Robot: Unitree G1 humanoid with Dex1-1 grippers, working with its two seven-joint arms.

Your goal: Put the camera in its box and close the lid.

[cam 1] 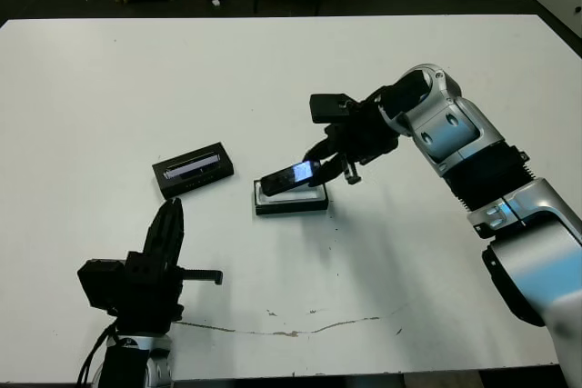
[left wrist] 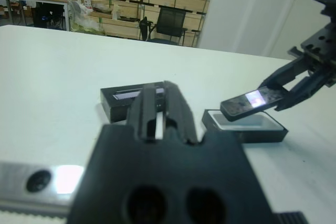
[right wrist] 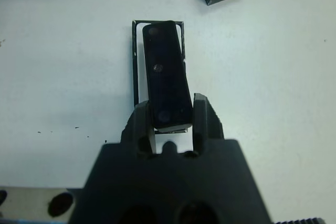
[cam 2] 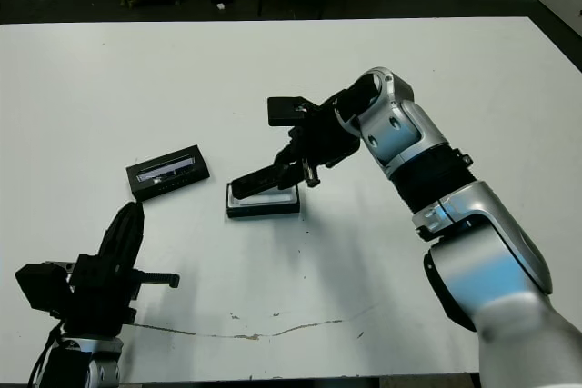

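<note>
Camera is clamped by one end in the right end effector, tilted just above the open, white-lined box. Beyond the box lies the lid on the worktop. The left end effector is held together, well apart.

right gripper: arm extended over table, clamped | left gripper: low, fingers together

Your white worktop carries two things directly: the open box with its white lining near the middle, and the lid, glossy strip up, just beside it toward your left. A thin brownish scratch marks the near edge.
</note>
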